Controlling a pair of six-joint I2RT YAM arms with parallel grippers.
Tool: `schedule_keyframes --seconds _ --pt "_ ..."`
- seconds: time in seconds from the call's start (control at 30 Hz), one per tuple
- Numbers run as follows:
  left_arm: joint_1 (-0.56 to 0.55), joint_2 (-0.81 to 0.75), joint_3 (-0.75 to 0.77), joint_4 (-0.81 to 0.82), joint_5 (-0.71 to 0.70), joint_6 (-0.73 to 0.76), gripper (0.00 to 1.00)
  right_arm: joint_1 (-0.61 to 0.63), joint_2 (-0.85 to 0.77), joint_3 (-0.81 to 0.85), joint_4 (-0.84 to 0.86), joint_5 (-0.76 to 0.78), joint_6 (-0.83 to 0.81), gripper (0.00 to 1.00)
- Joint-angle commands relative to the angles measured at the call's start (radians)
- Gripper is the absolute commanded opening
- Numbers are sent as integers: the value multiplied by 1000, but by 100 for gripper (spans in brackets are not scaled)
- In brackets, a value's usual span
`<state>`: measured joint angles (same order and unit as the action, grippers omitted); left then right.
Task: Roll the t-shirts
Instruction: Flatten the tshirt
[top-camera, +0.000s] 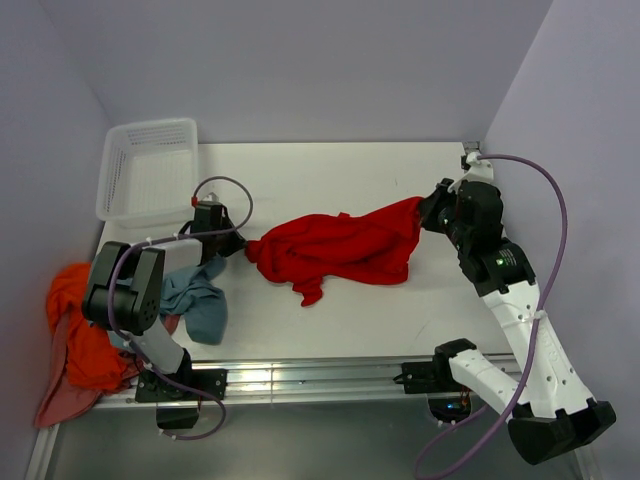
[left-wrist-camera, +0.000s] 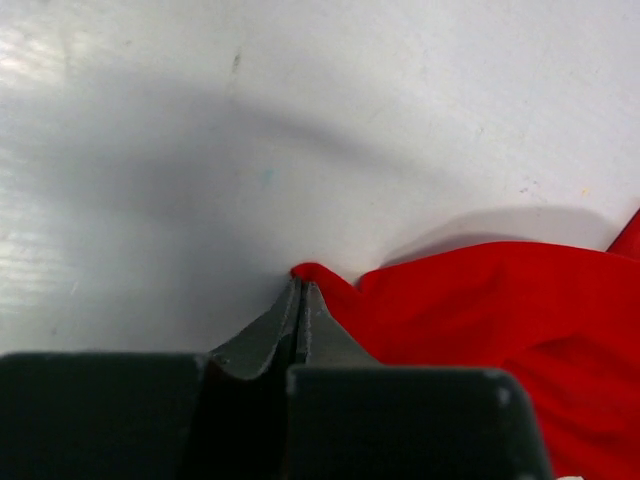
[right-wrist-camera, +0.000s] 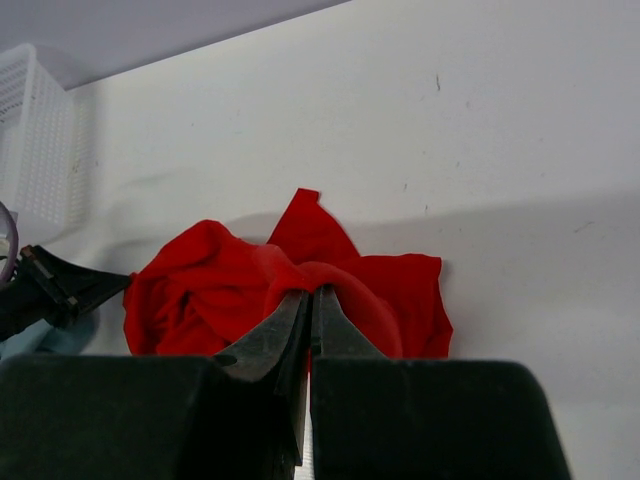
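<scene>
Holding the red t-shirt by 2 ends, roughly in the middle of the white table. Clamping its right end with the right gripper, jaws pressed together, with a fold of red cloth looping over the tips in the right wrist view. Drawing the cloth into a taper toward those jaws, and letting the rest sag and bunch on the tabletop toward the left.

Meeting the opposite end with the left gripper, jaws drawn almost flat against each other, a small nub of red cloth poking out just past the tips. Apparently pinching that corner, though hiding the actual contact behind the fingers in the left wrist view.

Spanning the shirt loosely between the 2 grippers, wrinkled rather than flat, with 1 flap hanging toward the near edge.

Showing 3 other shirts off to the left:
- the grey-blue t-shirt, crumpled just on the near side of the left gripper and lying apart from the red one
- the orange t-shirt, heaped at the table's left edge
- the pale pink t-shirt, trailing below it toward the near-left corner

Showing the white perforated basket at the far-left corner, well apart from the red shirt.
</scene>
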<state>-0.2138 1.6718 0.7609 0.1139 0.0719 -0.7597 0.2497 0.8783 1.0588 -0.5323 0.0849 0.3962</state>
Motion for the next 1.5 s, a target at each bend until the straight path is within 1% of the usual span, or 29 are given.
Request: schedule_keyframes --seconds 0.0,0.13,0.23,0.3,0.37,0.4,0.43,0.57,0.7,0.83,0.97,1.13,1.27,1.3,1.4,1.47 --pt "-21 49 34 -32 14 40 0 -7 -22 -2 43 -5 4 0" --pt "-24 33 86 -68 -12 69 0 -13 -21 -13 58 -7 18 0" --pt "-25 -29 116 -111 -33 83 0 -17 -12 -14 74 3 38 0" --pt "-27 -96 146 -149 -67 85 0 -21 2 -3 77 3 46 0" --pt "-27 -165 170 -190 -67 86 0 -21 8 6 83 -2 61 0" --pt "-27 -188 175 -201 -108 89 0 -23 11 16 86 -4 64 0" --pt "-27 -213 179 -223 -116 94 0 -23 13 23 86 -7 67 0" --pt "-27 -355 201 -241 -149 105 0 -26 28 73 83 -11 70 0" --pt "-27 -440 251 -237 -164 128 0 -43 83 203 61 -33 78 0" --pt "-27 -481 386 -322 -231 123 0 -89 166 346 31 -105 101 0" --pt "-25 -561 466 -401 -300 123 0 -130 188 493 -17 -132 113 0" --pt "-25 -707 528 -419 -342 154 0 -148 137 579 -37 -132 113 0" --pt "-25 -787 575 -431 -340 183 0 -151 27 566 6 -106 118 0" --pt "-25 -800 583 -433 -331 187 0 -150 -25 557 41 -103 119 0" --pt "-25 -848 592 -407 -327 201 0 -150 -97 523 109 -97 119 0" --pt "-25 -854 594 -392 -328 206 0 -150 -110 520 129 -96 113 0"
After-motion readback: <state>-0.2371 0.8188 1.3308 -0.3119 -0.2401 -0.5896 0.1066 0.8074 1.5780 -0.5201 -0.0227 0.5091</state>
